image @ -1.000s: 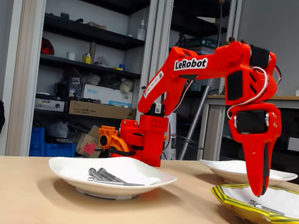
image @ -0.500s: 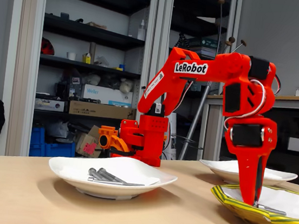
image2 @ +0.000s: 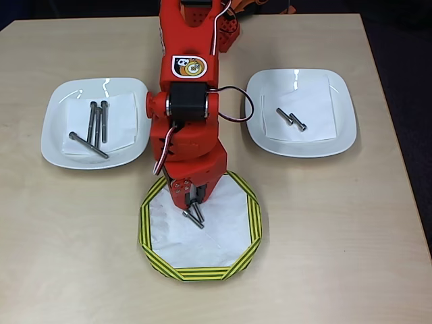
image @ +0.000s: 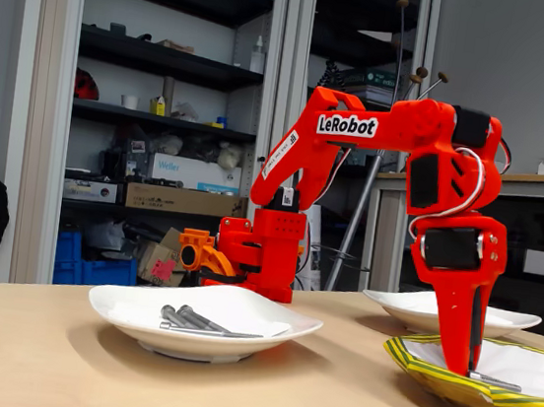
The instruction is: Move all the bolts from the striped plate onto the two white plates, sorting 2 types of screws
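In the overhead view, the left white plate (image2: 54,131) holds four long bolts (image2: 94,125). The pincer (image2: 194,209) has its tips down in the striped plate (image2: 250,223), seemingly closing on the bolts there (image2: 195,216), though I cannot tell its grip; two lying together could slip or both lift. The right white plate (image2: 337,128) holds two short bolts (image2: 291,119).

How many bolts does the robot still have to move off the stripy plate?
Done: four long bolts lie on the left white plate and two short bolts on the right white plate, overhead. In hand: the gripper is down at two bolts on the striped plate. Left: those two bolts, seemingly the last.
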### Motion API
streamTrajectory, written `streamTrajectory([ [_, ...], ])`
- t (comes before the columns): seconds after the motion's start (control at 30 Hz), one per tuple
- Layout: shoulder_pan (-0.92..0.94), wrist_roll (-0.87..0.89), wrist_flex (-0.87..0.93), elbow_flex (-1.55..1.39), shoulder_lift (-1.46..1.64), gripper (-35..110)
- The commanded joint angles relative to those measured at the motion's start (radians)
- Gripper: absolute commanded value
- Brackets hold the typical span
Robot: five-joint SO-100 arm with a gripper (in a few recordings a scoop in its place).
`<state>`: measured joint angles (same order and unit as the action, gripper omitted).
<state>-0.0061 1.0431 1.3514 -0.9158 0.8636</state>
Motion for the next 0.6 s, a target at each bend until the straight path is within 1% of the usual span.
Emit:
streamTrajectory([
  [0.0, 0.012, 0.017, 0.008, 0.025, 0.005, 1],
  [0.23, 0.014, -0.017, 0.017, 0.052, 0.011, 0],
  [0.33, 0.011, -0.025, 0.08, 0.106, 0.032, 0],
  [0.5, -0.021, 0.003, 0.172, 0.115, 0.16, 0],
  [0.57, -0.054, 0.041, 0.187, 0.061, 0.249, 0],
])
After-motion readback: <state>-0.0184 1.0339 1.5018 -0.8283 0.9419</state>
